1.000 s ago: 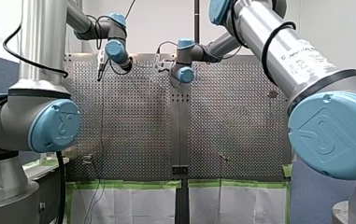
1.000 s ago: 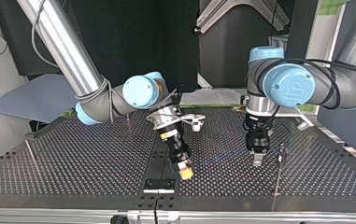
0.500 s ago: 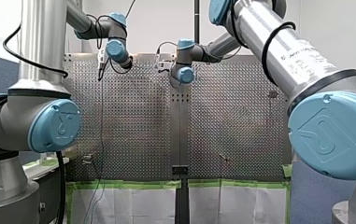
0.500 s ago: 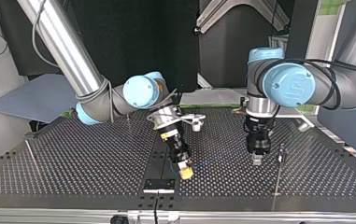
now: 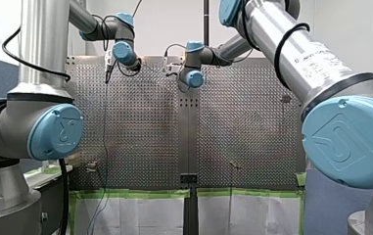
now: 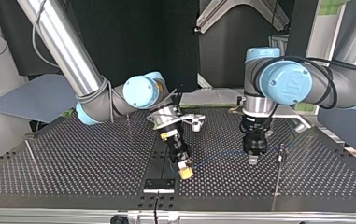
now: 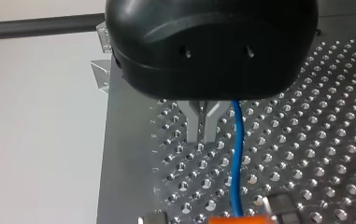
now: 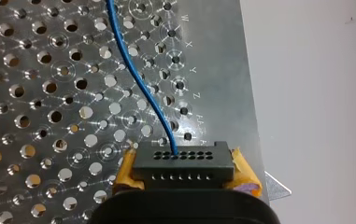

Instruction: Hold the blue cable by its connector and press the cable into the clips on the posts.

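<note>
Holding the connector: my right gripper [image 6: 185, 171], left of centre in the top view, tilts low over the perforated table [image 6: 73, 163]; its yellow pads [image 8: 245, 175] are clamped on the black connector [image 8: 183, 162].
Blue cable: the blue cable [image 6: 217, 156] leaves the connector's face and runs across the table toward the right.
Left gripper: my left gripper [image 6: 252, 160] points straight down. Its metal fingers [image 7: 199, 123] are slightly apart, with the cable passing just beside them; whether they pinch it I cannot tell.
Post: a thin post [image 6: 278, 172] stands just right of that gripper.
</note>
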Robot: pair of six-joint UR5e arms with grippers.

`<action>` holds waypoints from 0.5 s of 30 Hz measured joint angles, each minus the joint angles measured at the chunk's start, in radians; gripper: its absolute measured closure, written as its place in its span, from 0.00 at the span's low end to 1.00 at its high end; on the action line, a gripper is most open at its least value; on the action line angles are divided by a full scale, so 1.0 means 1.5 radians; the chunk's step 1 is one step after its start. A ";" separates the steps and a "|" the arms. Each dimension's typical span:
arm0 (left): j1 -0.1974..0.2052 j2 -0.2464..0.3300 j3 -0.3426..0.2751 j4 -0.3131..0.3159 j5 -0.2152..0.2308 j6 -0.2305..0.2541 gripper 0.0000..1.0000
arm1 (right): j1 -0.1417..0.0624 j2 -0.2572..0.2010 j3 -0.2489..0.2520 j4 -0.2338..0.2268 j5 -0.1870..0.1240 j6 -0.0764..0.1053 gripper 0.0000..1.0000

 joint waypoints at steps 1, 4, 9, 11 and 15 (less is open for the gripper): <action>0.000 0.000 0.000 0.000 -0.002 -0.001 1.00 | 0.000 0.000 0.000 0.000 0.001 0.000 1.00; -0.001 0.000 0.000 0.000 -0.007 -0.003 1.00 | -0.002 0.000 0.003 0.000 0.010 -0.001 1.00; -0.006 -0.001 -0.005 0.002 -0.012 -0.009 1.00 | -0.005 0.001 0.022 -0.001 0.024 -0.005 1.00; -0.008 -0.001 -0.010 0.008 -0.014 -0.010 1.00 | -0.006 0.001 0.030 -0.001 0.026 -0.006 1.00; -0.016 -0.003 -0.027 0.025 -0.021 -0.012 1.00 | -0.008 0.002 0.052 -0.003 0.028 -0.005 1.00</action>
